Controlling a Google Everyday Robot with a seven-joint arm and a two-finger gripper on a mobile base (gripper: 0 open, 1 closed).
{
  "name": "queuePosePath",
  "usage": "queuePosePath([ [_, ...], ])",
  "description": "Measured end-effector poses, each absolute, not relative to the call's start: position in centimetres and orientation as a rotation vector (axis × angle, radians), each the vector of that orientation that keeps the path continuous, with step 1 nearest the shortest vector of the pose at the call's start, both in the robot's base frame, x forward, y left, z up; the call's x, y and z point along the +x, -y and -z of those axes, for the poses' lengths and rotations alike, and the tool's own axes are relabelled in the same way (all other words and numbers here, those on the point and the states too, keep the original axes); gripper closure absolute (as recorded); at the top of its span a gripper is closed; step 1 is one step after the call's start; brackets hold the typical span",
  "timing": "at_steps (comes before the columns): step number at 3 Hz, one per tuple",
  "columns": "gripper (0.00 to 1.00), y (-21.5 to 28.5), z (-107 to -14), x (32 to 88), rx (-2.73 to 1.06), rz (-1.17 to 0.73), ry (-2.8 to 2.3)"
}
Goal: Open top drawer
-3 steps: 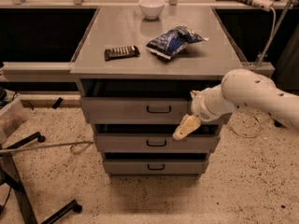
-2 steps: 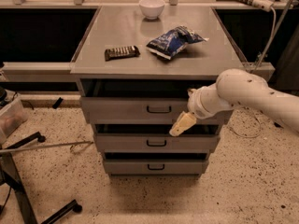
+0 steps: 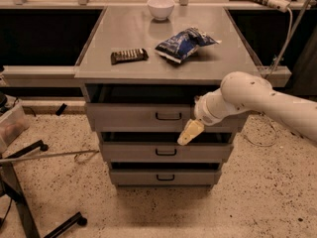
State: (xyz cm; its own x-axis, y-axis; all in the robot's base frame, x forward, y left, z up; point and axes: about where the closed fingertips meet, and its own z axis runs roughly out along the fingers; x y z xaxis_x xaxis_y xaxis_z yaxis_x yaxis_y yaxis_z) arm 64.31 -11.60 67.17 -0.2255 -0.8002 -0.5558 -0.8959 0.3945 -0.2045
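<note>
The top drawer (image 3: pixel 126 118) is the widest of three grey drawers in a cabinet under a grey tabletop (image 3: pixel 124 71). Its small black loop handle (image 3: pixel 168 116) sits at the centre of the front panel. A dark gap shows between the tabletop and the drawer front. My gripper (image 3: pixel 190 132), pale yellow at the end of a white arm (image 3: pixel 247 95), comes in from the right. It hangs just below and to the right of the handle, over the lower edge of the top drawer front, and is not on the handle.
The middle drawer (image 3: pixel 129 151) and bottom drawer (image 3: pixel 133 176) lie below. On the tabletop are a white bowl (image 3: pixel 161 7), a blue snack bag (image 3: pixel 184 43) and a dark bar (image 3: pixel 129 56). A black stand's legs (image 3: pixel 29 155) and a clear bin (image 3: pixel 10 125) are on the speckled floor at left.
My gripper has moved slightly left and a little down, closer to the top drawer's handle. The drawers have not moved.
</note>
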Motion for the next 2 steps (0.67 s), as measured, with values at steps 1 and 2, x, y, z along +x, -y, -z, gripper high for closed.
queuePosePath([
  [1, 0.0, 12.33, -66.19, 62.27, -1.517, -0.262, -2.132],
  [2, 0.0, 12.48, -66.52, 61.87, -1.526, -0.27, -2.14],
])
